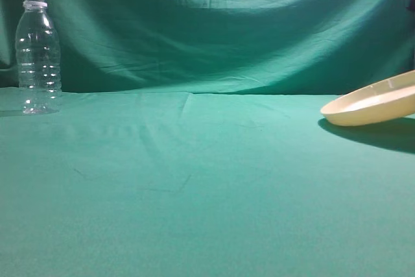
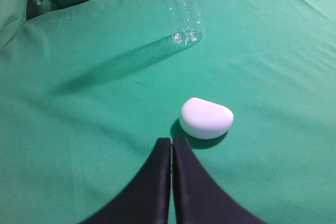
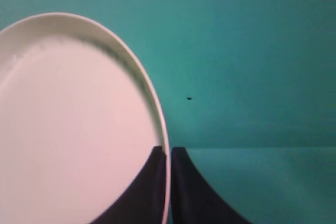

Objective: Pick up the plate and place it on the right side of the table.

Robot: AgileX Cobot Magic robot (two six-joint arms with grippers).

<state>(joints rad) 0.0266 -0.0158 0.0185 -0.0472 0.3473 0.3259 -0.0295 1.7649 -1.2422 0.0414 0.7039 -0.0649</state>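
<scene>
The plate (image 3: 73, 129) is held tilted above the counter (image 1: 194, 192), its rim clamped by the right hand (image 3: 169, 182); left hand (image 2: 171, 182) closed, empty

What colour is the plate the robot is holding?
Cream-yellow, plain with no pattern. The plate shows best in the exterior view.

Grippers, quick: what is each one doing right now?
Left tool: closed, holding nothing.
Right tool: closed on the plate rim, plate tilted above the table.
</scene>
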